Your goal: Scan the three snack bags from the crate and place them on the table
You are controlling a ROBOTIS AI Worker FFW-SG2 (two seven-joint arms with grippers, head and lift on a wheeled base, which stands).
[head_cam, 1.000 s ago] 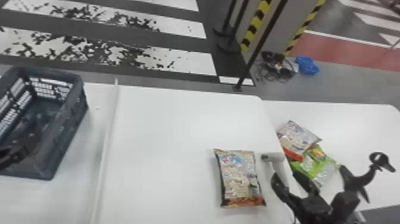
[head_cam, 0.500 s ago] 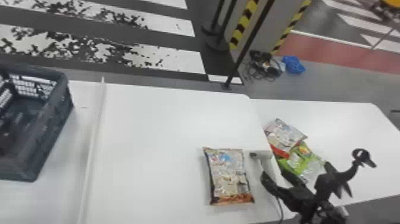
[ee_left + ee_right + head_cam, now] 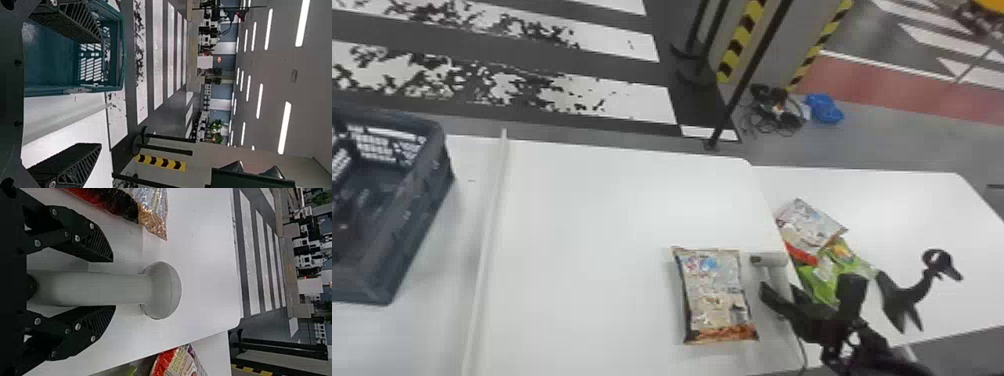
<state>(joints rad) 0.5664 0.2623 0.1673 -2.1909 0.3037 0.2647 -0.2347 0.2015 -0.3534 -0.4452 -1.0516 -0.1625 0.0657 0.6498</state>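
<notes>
We have our right gripper (image 3: 781, 296) at the scanner (image 3: 774, 259), its fingers spread on either side of the handle. Just left of the scanner, the orange bag (image 3: 717, 295) lies flat on the table (image 3: 592, 225). Right of the scanner, the red bag (image 3: 809, 225) overlaps the green bag (image 3: 819, 287). We see the crate (image 3: 424, 220) well left of the scanner, our left gripper (image 3: 101, 93) near it, fingers wide apart.

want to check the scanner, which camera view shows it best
The right wrist view: the scanner is close up, handle between the right gripper's open fingers, rounded head in full. The head view shows it smaller, from above, beside a snack bag.
</notes>
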